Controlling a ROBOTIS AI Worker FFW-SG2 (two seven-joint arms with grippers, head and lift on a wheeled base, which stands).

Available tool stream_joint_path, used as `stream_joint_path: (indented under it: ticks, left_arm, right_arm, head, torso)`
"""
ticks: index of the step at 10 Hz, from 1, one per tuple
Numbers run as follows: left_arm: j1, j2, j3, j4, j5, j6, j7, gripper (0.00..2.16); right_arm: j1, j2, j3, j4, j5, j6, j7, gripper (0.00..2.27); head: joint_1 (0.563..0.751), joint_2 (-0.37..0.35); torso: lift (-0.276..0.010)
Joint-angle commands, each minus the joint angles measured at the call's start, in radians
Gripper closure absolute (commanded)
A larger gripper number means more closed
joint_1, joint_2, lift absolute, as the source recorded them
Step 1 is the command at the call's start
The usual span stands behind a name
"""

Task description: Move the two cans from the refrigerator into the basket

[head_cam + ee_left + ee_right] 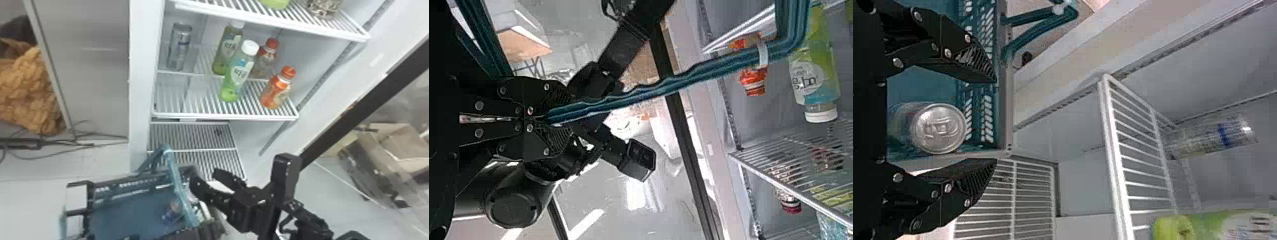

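White shelving [1114, 150] bears one can [1210, 137] well ahead of the right gripper [995, 120], whose parted jaws frame the other can [939, 128], free in the basket [127, 210]; the left gripper [549, 118] clamps the basket's handle [629, 98], likely keeping it steady beside the refrigerator [140, 79].

Basket [127, 212] cropped for me by the head view's lower edge, its contents [172, 210] blurred, upper-shelf bottle [275, 3] cut off above
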Motion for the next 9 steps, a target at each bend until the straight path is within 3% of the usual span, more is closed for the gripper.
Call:
stream_joint_path:
  ticks: [1, 5, 8, 9]
  left_arm:
    - [0.000, -0.001, 0.000, 0.000, 0.000, 0.000, 0.000, 1.21]
    - [0.003, -0.001, 0.002, 0.000, 0.000, 0.002, 0.000, 1.21]
    - [0.000, -0.001, 0.002, 0.002, 0.000, 0.002, 0.000, 1.21]
    - [0.000, -0.002, 0.002, 0.002, 0.000, 0.002, 0.000, 1.21]
  right_arm:
    - [0.012, 0.004, -0.010, -0.024, 0.037, -0.061, -0.001, 0.49]
    - [0.012, 0.004, -0.014, -0.014, 0.065, -0.345, -0.029, 0.46]
    - [-0.045, -0.002, -0.010, 0.050, 0.093, -0.519, -0.029, 0.39]
    - [-0.074, -0.009, 0.002, 0.089, 0.109, -0.581, -0.029, 0.27]
  head:
    - [0.695, -0.350]
    - [0.695, -0.350]
    - [0.695, -0.350]
    - [0.695, -0.350]
  torso:
    - [-0.276]
    - [-0.276]
    - [-0.276]
    - [-0.276]
